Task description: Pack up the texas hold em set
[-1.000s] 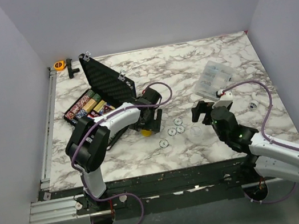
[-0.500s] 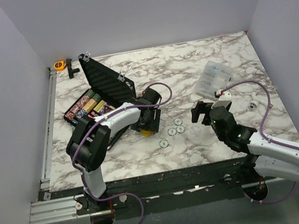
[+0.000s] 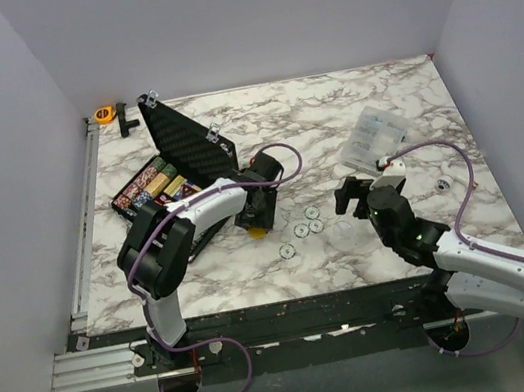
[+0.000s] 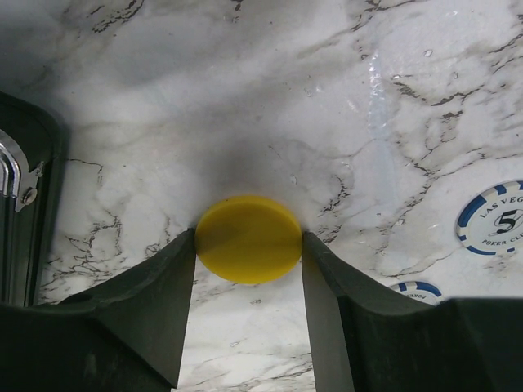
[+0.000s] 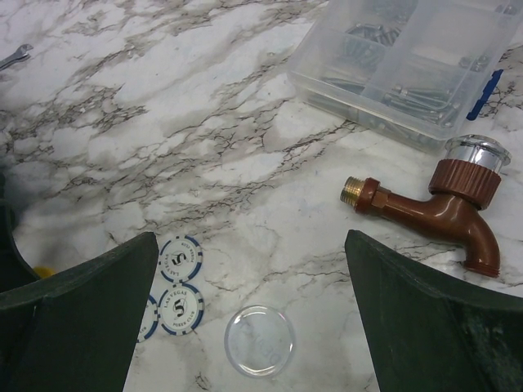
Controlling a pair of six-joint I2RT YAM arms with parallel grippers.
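Since a second ago the left hand (image 3: pixel 254 220) is narrowing, its fingers (image 4: pixel 163 302) now pressing both edges of the yellow disc (image 4: pixel 247 237), which is lying flat on the marble surface (image 3: pixel 374 85). Blue-and-white chips (image 5: pixel 180 282) are lying loose nearby. Toward the far left the black case (image 3: pixel 187 146) is standing open, rows of coloured chips (image 3: pixel 144 188) filling its tray. A clear box (image 5: pixel 409 57) is holding small metal parts. The right hand (image 5: pixel 251 241) is hanging spread wide, gripping nothing.
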